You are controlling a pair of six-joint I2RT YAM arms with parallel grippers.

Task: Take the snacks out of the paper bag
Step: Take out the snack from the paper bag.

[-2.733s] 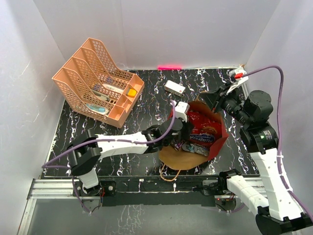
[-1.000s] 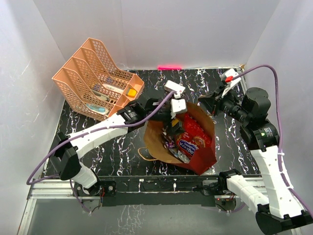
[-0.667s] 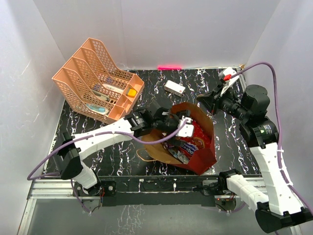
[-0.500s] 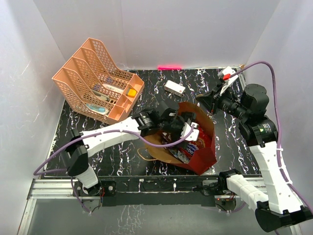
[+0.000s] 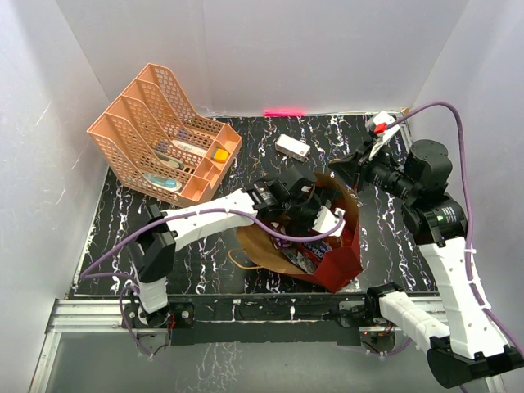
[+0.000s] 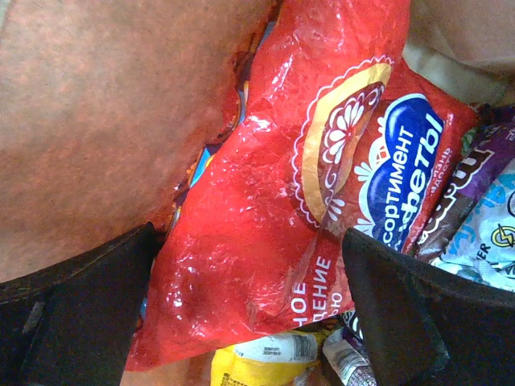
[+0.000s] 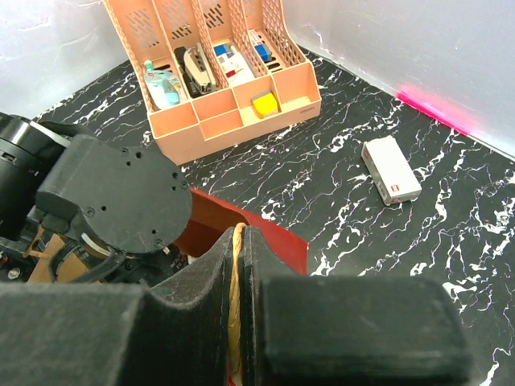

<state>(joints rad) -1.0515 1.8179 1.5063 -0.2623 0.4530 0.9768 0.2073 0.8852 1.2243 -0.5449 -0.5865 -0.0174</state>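
Note:
The paper bag (image 5: 337,260), red outside and brown inside, lies tipped on the table with its mouth facing left. My left gripper (image 6: 249,238) is deep inside it and open, one black finger (image 6: 76,310) on each side of the large red candy bag (image 6: 273,169). Small candy packets lie round the candy bag: a yellow one (image 6: 261,358), a purple-brown one (image 6: 467,165) and a white-blue one (image 6: 491,237). My right gripper (image 7: 240,241) is shut on the bag's tan cord handle (image 7: 236,281) above the bag's far rim (image 7: 269,239). From above, the left gripper's body is in view at the bag's mouth.
A peach mesh file rack (image 5: 164,135) with small items stands at the back left. A small white box (image 5: 291,146) lies behind the bag. White walls close in the black marbled table (image 5: 205,246) on three sides.
My left arm has turned its gripper at the bag's mouth, and its fingers have spread wider. The right gripper has kept its hold, nearly still.

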